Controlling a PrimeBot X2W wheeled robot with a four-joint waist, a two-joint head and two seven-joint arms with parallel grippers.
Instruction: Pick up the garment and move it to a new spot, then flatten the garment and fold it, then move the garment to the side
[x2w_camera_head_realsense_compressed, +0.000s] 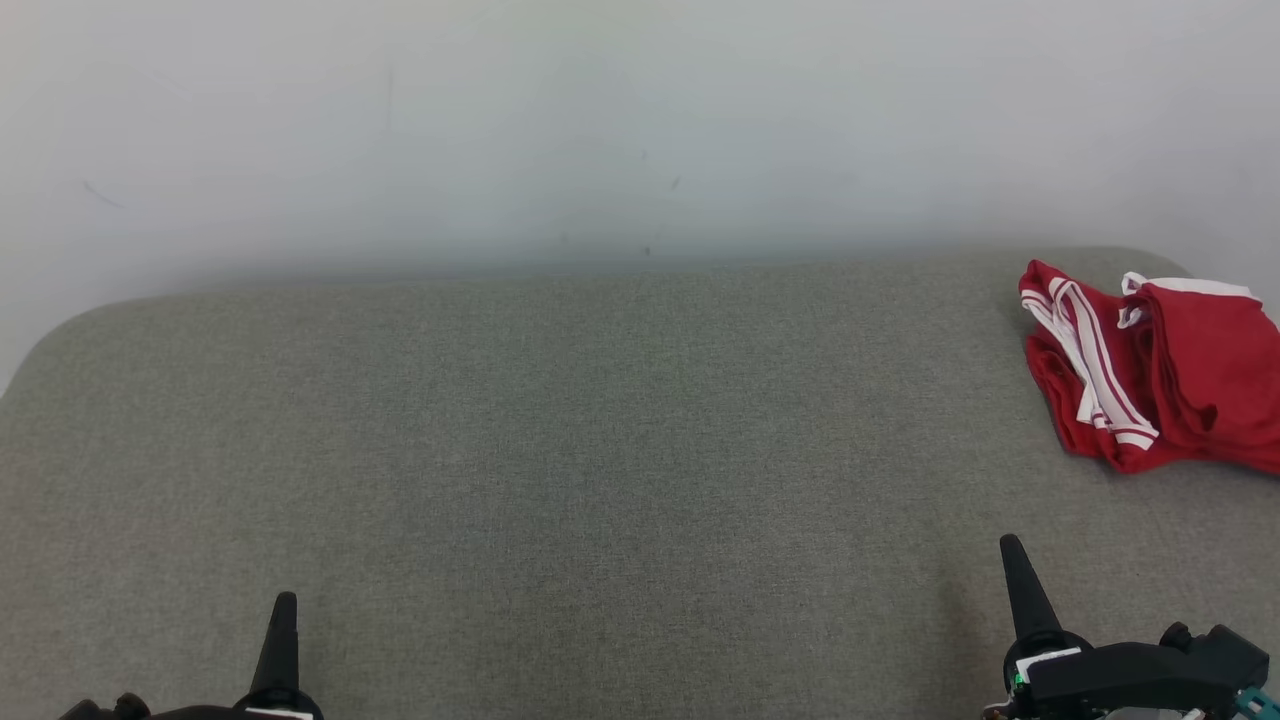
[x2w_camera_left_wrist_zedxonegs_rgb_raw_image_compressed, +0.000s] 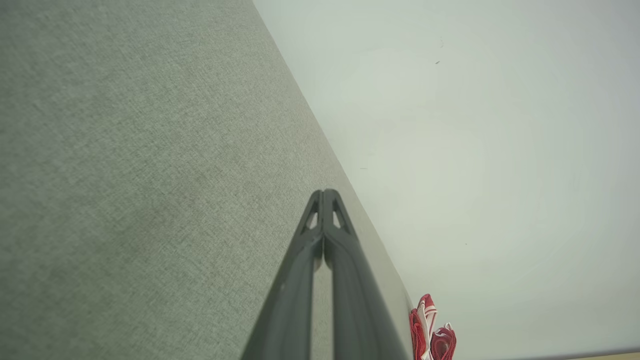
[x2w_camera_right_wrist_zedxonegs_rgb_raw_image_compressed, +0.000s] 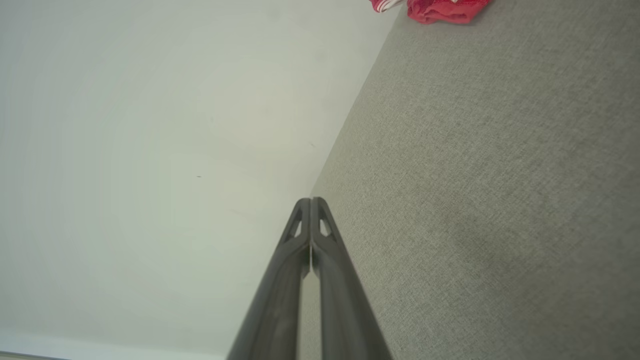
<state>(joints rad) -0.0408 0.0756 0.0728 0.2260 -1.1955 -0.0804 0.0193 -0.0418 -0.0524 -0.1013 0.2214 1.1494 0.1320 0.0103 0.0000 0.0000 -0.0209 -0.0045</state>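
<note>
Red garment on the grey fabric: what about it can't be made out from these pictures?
- Head view: the right edge cuts off part of the garment; its own folds hide its full shape.
- Left wrist view: too small for detail, and cut by the bottom edge.
- Right wrist view: mostly cut off by the top edge.
</note>
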